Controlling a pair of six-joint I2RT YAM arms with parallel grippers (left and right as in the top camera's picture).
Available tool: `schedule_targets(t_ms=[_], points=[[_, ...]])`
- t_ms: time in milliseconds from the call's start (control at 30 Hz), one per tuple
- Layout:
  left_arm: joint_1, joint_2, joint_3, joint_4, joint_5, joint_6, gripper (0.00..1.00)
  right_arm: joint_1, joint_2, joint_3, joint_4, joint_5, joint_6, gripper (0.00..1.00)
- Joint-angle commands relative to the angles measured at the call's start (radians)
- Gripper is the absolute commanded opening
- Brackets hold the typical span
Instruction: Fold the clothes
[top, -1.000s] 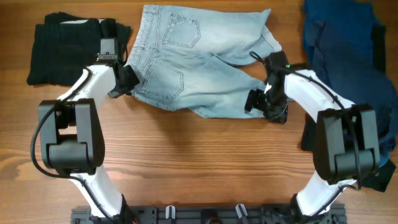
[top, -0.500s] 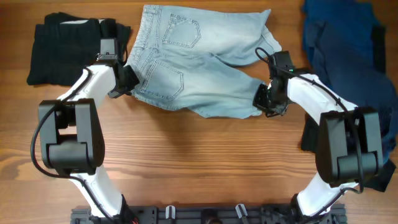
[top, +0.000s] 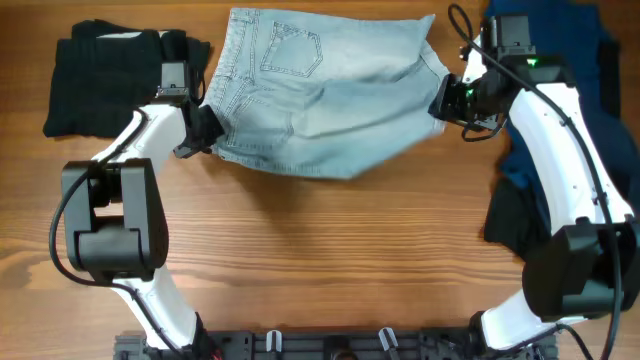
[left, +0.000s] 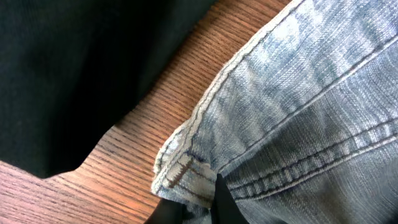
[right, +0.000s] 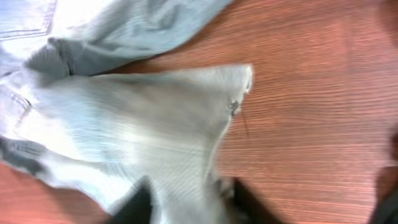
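Note:
The pale blue denim shorts (top: 320, 90) lie back-pockets up at the far middle of the table, and one leg is pulled up and rightward over the rest. My left gripper (top: 207, 128) is shut on the waistband corner at the shorts' left edge; its dark fingers pinch the belt-loop seam in the left wrist view (left: 196, 202). My right gripper (top: 447, 100) hangs at the shorts' upper right corner, opening at the leg hem. The right wrist view is blurred, with the denim (right: 143, 124) running between the two dark fingers (right: 186, 199).
A folded black garment (top: 105, 65) lies at the far left, close to my left arm, and its edge (left: 74, 62) shows in the left wrist view. A dark navy garment (top: 560, 110) is heaped at the far right under my right arm, with a black piece (top: 510, 225) below it. Bare wooden table (top: 320, 260) spans the front.
My right gripper closed on the near right leg hem and carried it up and to the right, drawing that leg over the shorts. The left gripper has not moved.

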Motion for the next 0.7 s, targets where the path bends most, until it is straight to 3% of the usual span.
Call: schedule_targets(t_ms=[0, 300, 600, 667], points=[[0.021, 0.022, -0.014, -0.02, -0.048, 0.024, 0.04, -0.012, 0.055, 0.008, -0.011, 0.044, -0.018, 1.0], [0.021, 0.022, -0.014, -0.022, -0.048, 0.024, 0.04, -0.012, 0.092, -0.032, -0.06, 0.048, 0.01, 1.0], [0.021, 0.022, -0.014, -0.022, -0.048, 0.024, 0.04, -0.056, 0.113, -0.217, 0.205, 0.12, 0.086, 0.99], [0.021, 0.022, -0.014, -0.022, -0.048, 0.024, 0.04, -0.09, 0.131, -0.263, 0.26, 0.119, 0.115, 0.95]])
